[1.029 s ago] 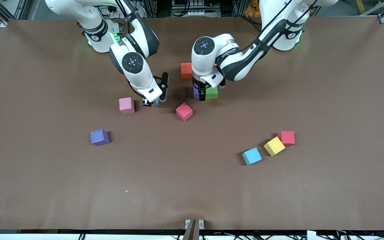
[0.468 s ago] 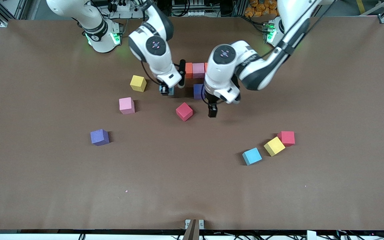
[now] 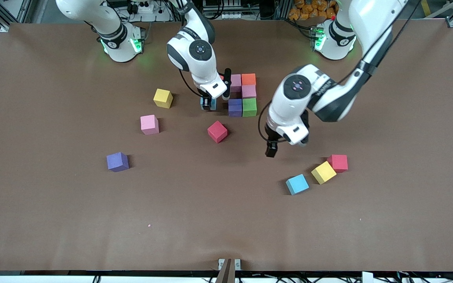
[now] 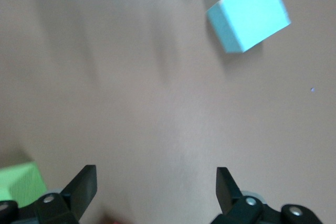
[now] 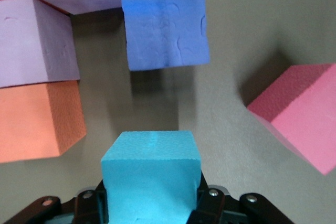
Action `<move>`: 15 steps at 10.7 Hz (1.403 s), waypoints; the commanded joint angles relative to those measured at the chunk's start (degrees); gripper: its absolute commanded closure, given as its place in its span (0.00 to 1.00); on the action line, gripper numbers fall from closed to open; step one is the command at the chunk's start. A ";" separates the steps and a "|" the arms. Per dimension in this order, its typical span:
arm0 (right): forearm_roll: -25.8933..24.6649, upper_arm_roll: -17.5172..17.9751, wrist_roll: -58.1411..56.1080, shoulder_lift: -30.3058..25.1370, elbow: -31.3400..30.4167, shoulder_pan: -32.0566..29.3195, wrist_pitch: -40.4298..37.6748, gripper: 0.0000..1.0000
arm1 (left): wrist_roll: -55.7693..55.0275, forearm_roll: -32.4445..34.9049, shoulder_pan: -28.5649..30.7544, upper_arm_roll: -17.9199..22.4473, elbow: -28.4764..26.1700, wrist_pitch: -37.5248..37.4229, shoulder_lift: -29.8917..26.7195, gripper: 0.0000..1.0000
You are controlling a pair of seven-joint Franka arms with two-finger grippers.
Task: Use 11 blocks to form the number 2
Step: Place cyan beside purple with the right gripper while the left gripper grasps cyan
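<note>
A partial number 2 (image 3: 242, 94) lies near the robots' bases: a pink block (image 3: 235, 82) and an orange one (image 3: 248, 79), a pink one (image 3: 249, 91) under them, then purple (image 3: 234, 107) and green (image 3: 249, 107). The right wrist view shows one more orange block (image 5: 39, 121) at the row's end. My right gripper (image 3: 209, 103) is shut on a light blue block (image 5: 151, 166), just beside the purple block toward the right arm's end. My left gripper (image 3: 270, 151) hangs open and empty over bare table between the green block and a loose light blue block (image 3: 297, 184).
Loose blocks lie about: yellow (image 3: 162, 98), pink (image 3: 149, 124), red (image 3: 217, 131) and purple (image 3: 117, 161) toward the right arm's end. Yellow (image 3: 323, 172) and red (image 3: 338, 162) sit beside the loose light blue one.
My right gripper carried the light blue block from beside the loose pink block over to the cluster. My left gripper drew away from the green block toward the loose light blue block.
</note>
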 commanded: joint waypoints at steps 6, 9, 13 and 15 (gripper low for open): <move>0.21 -0.20 1.12 6.52 6.56 0.98 1.20 0.52 | 38.60 1.76 3.49 2.04 11.86 -8.96 5.53 0.00; 0.30 -0.20 1.12 8.45 8.58 1.68 1.29 0.52 | 55.86 1.32 3.49 6.00 14.93 -8.96 7.63 0.00; 0.21 -0.29 3.41 9.51 9.03 3.79 1.38 0.52 | 67.66 1.23 3.93 7.68 19.67 -9.05 12.28 0.00; 0.03 -0.29 3.06 9.52 8.94 3.53 1.29 0.52 | 67.76 1.32 3.66 7.77 21.53 -8.96 13.88 0.00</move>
